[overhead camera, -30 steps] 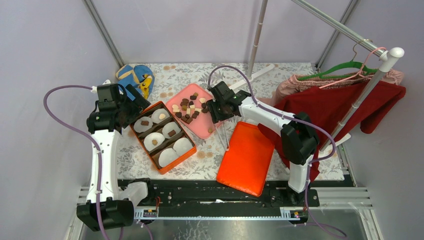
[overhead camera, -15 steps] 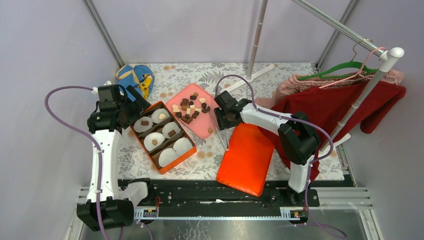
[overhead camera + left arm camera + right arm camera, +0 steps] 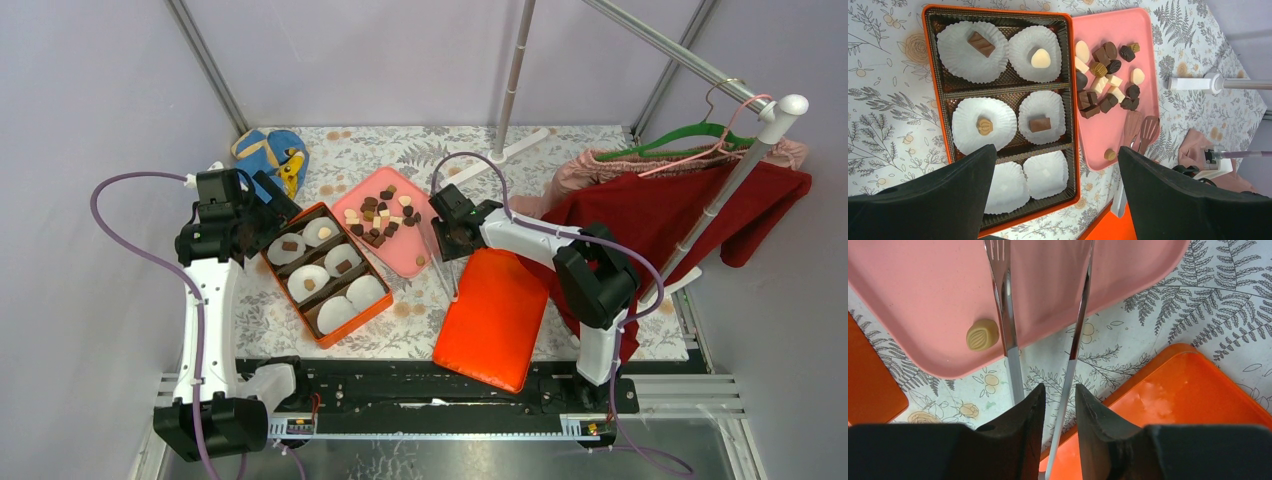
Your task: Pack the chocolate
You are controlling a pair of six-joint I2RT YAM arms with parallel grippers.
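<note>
Presently, my left gripper [image 3: 1055,155] hangs above the orange box [image 3: 928,50], fingers spread wide and touching nothing. My right gripper [image 3: 1059,395] is closing around one arm of a pair of metal tongs [image 3: 1007,315]. The two tong arms run forward from the gripper, standing apart from each other, with their tips over the pink tray [image 3: 923,300].

Most of the chocolate [image 3: 1105,70] lies in a loose heap on that tray, with dark, light brown and cream pieces mixed together. One tan ridged piece [image 3: 982,334] sits alone near the tray's edge, just beside one tong arm.

Four pieces are in the box, each in its own paper liner [image 3: 970,47]. The two liners nearest my left fingers are empty.

An orange lid [image 3: 1188,405] lies on the fern-print table [image 3: 1198,305] near the tray.
</note>
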